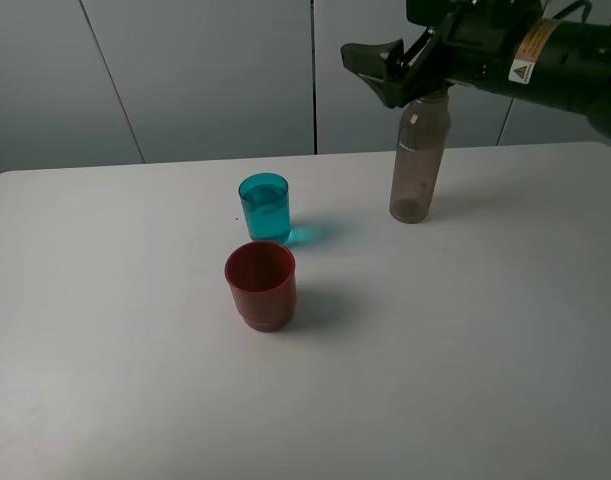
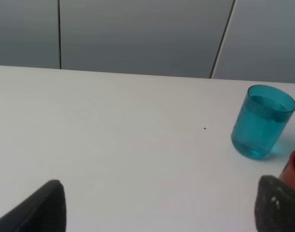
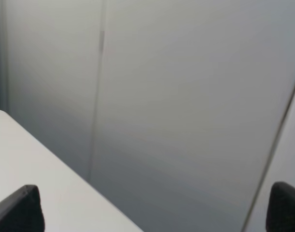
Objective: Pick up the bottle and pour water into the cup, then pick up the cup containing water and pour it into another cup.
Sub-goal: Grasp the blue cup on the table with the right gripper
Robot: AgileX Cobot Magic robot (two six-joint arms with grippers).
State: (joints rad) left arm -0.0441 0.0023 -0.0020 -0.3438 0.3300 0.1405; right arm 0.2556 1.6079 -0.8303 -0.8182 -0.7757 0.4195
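Two cups mid-frame: red cup (image 1: 260, 285) nearest, teal cup (image 1: 264, 207) w/ water just behind. L gripper (image 2: 161, 212) wide open, empty. Upper right, bottle (image 1: 417, 165) upright; R gripper (image 1: 385, 72) above it, also spread, empty. Risk: grabbing teal may knock red, cups v. close.

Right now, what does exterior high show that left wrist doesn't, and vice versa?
Only exterior high: the bottle standing upright on the table, the right gripper open near its top, and the whole red cup. Only left wrist: the left gripper, open, nothing between its fingertips. Both: the teal cup with liquid in it, the table and grey wall panels; left wrist catches only an edge of the red cup.
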